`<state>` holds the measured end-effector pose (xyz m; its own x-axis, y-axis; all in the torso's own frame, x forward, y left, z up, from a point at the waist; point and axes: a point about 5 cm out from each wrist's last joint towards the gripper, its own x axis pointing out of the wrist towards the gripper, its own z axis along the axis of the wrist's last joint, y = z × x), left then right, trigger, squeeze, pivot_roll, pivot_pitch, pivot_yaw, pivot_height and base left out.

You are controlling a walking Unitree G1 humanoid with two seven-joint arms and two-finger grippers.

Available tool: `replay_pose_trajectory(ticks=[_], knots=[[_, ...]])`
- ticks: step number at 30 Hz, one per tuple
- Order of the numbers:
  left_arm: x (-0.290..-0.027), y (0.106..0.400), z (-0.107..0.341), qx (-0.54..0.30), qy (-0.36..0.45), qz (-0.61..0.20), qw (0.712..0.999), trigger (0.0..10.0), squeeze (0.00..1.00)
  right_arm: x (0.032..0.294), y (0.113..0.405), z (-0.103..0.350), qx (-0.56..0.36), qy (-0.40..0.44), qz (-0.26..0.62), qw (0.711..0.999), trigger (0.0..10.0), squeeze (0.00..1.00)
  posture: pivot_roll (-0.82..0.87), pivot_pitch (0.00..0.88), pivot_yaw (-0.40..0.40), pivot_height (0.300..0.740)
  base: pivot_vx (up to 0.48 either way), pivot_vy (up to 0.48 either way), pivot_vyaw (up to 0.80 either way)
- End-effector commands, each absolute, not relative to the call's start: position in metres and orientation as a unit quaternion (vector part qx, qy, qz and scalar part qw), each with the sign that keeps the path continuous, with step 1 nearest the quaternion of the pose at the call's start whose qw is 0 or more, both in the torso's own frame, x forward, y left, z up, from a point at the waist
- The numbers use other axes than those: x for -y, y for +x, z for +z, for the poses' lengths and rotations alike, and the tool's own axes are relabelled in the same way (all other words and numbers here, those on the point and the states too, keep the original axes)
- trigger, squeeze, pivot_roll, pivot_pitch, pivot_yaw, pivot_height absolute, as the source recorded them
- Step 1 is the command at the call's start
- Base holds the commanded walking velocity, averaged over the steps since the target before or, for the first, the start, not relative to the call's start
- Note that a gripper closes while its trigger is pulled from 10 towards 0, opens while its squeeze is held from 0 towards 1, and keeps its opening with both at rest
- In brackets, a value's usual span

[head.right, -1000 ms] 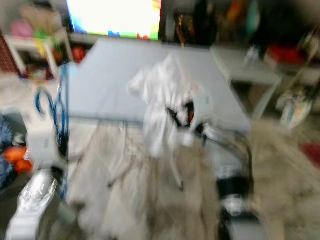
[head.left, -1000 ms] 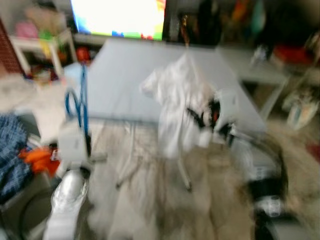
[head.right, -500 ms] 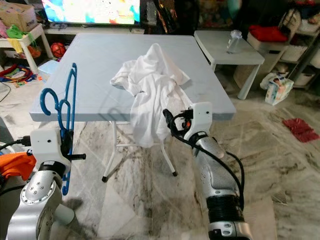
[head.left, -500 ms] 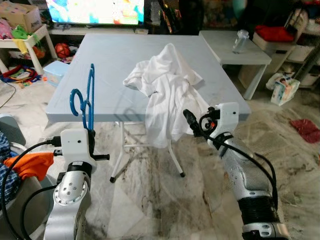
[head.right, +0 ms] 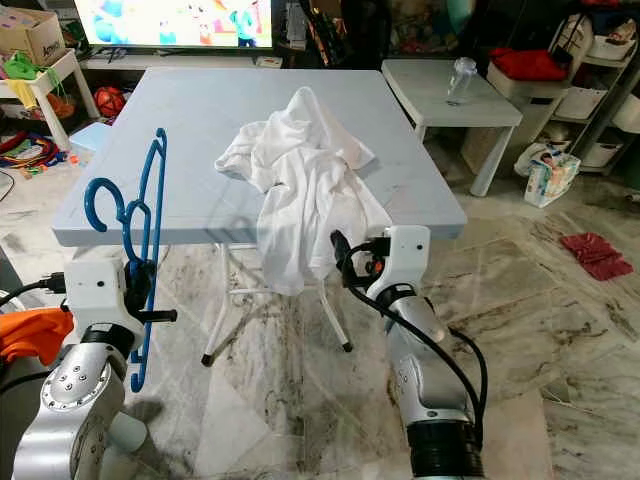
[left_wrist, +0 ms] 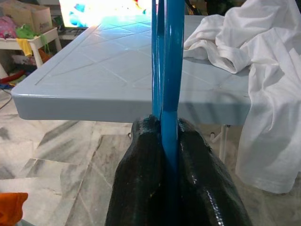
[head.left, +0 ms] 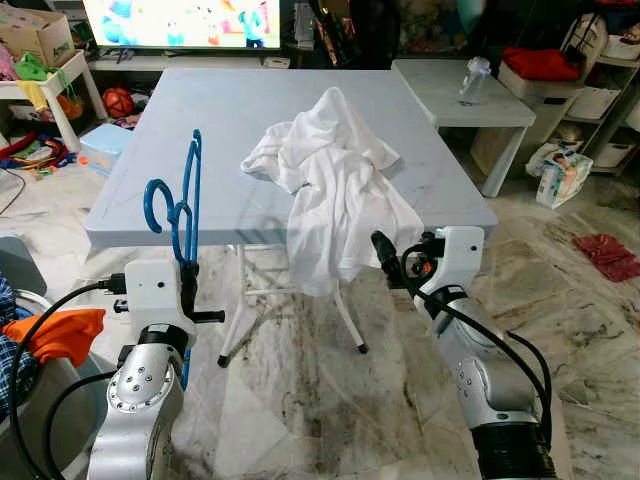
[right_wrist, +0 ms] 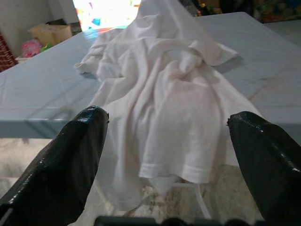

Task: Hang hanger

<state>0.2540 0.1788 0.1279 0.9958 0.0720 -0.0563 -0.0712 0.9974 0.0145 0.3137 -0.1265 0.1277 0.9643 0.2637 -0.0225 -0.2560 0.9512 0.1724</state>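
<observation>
Marble-pattern floor (head.left: 330,390), cluttered room – TV (head.left: 180,18) behind. Pale blue folding table (head.left: 230,120) carries a white shirt (head.left: 335,190) draped over its near edge. Left gripper (left_wrist: 165,136) pinches the blue hanger (head.left: 180,205) upright, just before the table. Right gripper (right_wrist: 167,136) spread wide, facing the shirt's hem.

The robot's silver left arm is rising from the lower left, its black two-fingered left gripper (left_wrist: 170,141) pressing both fingers (left_wrist: 141,160) tight around a blue bar. The silver right arm is reaching forward, its right gripper (right_wrist: 169,141) holding its black fingers (right_wrist: 70,155) spread wide apart.
</observation>
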Motion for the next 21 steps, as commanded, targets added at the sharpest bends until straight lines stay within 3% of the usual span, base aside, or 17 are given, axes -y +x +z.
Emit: replay_pose_trajectory(ticks=[1,21], knots=[[-0.179,0.2527,0.1339,-0.016,0.011,0.037,0.999,10.0,0.0,0.1268,0.3155,0.1337,-0.01,0.072,0.134,0.988,10.0,0.0,0.12,0.0,-0.078,0.74,0.345,0.0,0.0],[-0.1785,0.2521,0.1309,-0.017,0.009,0.041,0.999,10.0,0.0,0.1234,0.3164,0.1319,-0.008,0.063,0.142,0.988,10.0,0.0,0.11,0.0,-0.08,0.74,0.413,0.0,0.0]])
